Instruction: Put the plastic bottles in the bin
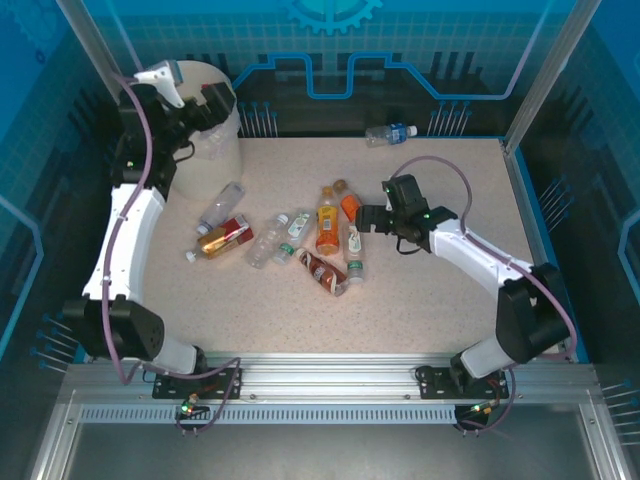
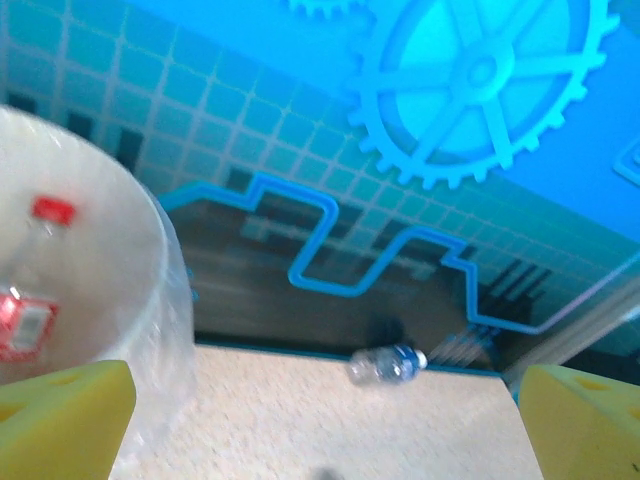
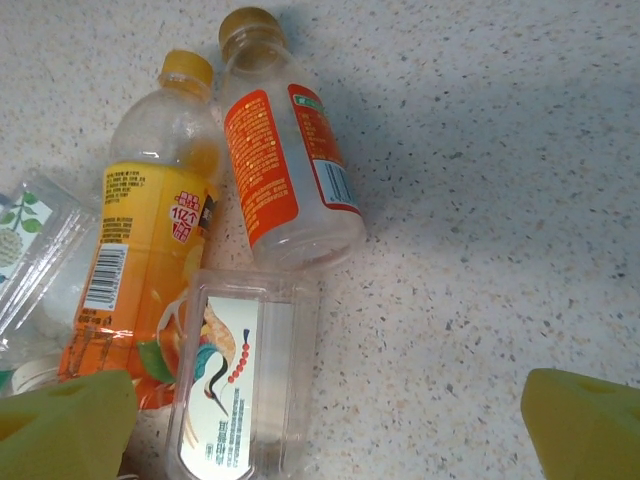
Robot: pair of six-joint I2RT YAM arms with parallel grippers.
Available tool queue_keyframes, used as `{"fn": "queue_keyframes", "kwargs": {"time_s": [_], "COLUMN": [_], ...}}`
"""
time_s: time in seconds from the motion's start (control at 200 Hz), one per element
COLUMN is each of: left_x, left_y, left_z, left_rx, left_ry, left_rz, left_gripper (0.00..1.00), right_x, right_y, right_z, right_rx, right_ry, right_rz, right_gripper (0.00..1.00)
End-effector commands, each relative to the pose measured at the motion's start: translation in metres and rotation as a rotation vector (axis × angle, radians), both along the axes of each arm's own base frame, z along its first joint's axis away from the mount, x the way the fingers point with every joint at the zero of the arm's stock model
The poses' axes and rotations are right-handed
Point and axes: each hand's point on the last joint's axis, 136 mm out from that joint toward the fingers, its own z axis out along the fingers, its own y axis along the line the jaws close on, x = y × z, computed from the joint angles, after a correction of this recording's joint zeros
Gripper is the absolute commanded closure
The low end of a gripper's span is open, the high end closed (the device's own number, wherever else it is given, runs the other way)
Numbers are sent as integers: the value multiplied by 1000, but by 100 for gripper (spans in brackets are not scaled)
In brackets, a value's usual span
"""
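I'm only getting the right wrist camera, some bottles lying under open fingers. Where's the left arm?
Observer: The left gripper is open, up by the bin at the back left.
Operator: Anything in the bin?
Observer: Yes, a red-capped bottle shows inside it.
Operator: Any bottles apart from the ones I see?
Observer: One blue-label bottle lies alone at the far edge of the table.

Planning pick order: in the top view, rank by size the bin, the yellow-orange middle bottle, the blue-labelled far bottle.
1. The bin, clearly.
2-3. The yellow-orange bottle looks slightly bigger than the blue-labelled bottle, but that lies farther: unsure.
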Motion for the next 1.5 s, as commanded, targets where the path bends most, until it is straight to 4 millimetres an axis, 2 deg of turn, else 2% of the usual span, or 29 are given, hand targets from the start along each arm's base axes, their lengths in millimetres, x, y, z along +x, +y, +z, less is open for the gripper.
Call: {"fn": "queue_keyframes", "kwargs": {"time_s": [0.0, 0.17, 0.37, 0.61, 0.785, 1.155, 1.21, 1.291, 1.491], "left_x": [-13, -36, -59, -79, -82, -77, -76, -75, -74], "left_y": [-14, -38, -39, -42, -42, -47, -49, -50, -54], "left_z": [-22, -45, -85, -112, -124, -142, -147, -150, -154], "left_rx": [-58, -101, -108, -68, -62, -98, -108, -118, -128], "left_ry": [64, 138, 242, 316, 339, 393, 406, 418, 432], "left_rz": [-3, -105, -110, -138, -143, -162, -167, -175, -190], "left_gripper": [1, 1, 1, 1, 1, 1, 1, 1, 1], "right_x": [5, 25, 50, 72, 86, 99, 101, 103, 102], "right_y": [7, 17, 26, 35, 33, 18, 16, 12, 3], "right_z": [-12, -27, -45, -73, -90, -115, -115, -113, -102], "right_rx": [-42, -97, -139, -157, -185, -164, -172, -177, -181], "right_ry": [64, 110, 146, 222, 253, 280, 269, 254, 212], "right_rz": [86, 183, 219, 206, 161, 25, 8, -11, -17], "right_gripper": [3, 5, 6, 7, 10, 16, 18, 27, 33]}}
